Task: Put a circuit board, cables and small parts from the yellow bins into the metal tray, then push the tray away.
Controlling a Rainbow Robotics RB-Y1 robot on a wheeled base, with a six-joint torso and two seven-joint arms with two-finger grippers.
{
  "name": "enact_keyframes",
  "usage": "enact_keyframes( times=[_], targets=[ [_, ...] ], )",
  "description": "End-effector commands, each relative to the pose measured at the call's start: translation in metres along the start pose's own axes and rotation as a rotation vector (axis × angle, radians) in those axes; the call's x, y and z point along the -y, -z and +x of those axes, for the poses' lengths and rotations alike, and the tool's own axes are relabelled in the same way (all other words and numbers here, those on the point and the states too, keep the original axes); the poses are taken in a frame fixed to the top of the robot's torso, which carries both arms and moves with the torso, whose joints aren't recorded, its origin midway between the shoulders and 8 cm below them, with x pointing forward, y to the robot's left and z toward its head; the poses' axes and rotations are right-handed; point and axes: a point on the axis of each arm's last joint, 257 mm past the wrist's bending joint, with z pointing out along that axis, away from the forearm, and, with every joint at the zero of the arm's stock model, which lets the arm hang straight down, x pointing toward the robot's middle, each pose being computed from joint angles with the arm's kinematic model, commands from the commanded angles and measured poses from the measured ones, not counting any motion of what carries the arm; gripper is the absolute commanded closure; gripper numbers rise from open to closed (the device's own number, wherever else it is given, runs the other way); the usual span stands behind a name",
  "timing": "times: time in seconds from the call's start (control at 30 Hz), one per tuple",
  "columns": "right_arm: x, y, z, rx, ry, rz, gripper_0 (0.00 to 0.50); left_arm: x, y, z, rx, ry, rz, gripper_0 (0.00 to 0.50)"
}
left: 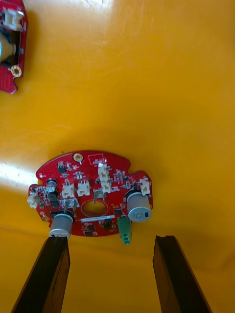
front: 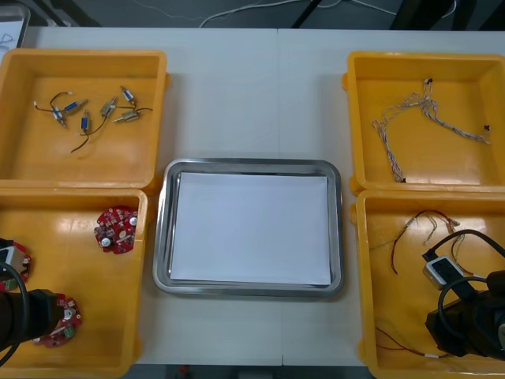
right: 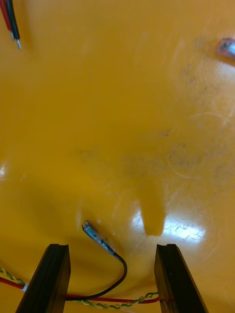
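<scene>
Left gripper [left: 110, 240] spread before circuit board [left: 90, 193]; right gripper [right: 111, 247] astride black cable [right: 98, 237].

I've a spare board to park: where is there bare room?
The metal tray is bare inside, as is the table strip beyond it, between the far bins. Crowded: near bins, circuit boards by the left gripper, cables by the right gripper.

Light table [front: 237, 95] viewed from steeply above; thin seam seen running down its middle. Four yellow bins set directly on it. Far left bin [front: 47, 150] and near left bin [front: 79, 268] placed edge to edge; far right bin [front: 442, 166] and near right bin [front: 394, 316] likewise. Metal tray [front: 162, 237] laid flat between the two pairs, white inside, just beside bins at both sides.
</scene>
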Motion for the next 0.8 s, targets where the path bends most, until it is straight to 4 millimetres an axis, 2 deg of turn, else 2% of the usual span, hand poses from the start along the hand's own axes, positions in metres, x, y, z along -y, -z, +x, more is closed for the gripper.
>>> enact_keyframes(
  times=[0.03, 0.57, 0.8],
  targets=[
    [-0.020, -0.001, 0.004, 0.013, 0.022, -0.017, 0.000, 0.002, -0.002, 0.024, -0.085, -0.129, -0.002, 0.000],
    [-0.026, -0.003, 0.000, 0.028, 0.015, -0.021, 0.000, 0.020, -0.004, 0.018, -0.110, -0.162, 0.008, 0.000],
    [-0.030, -0.003, -0.004, 0.036, 0.005, -0.030, 0.000, 0.024, -0.014, 0.015, -0.120, -0.168, 0.005, 0.000]
  ],
)
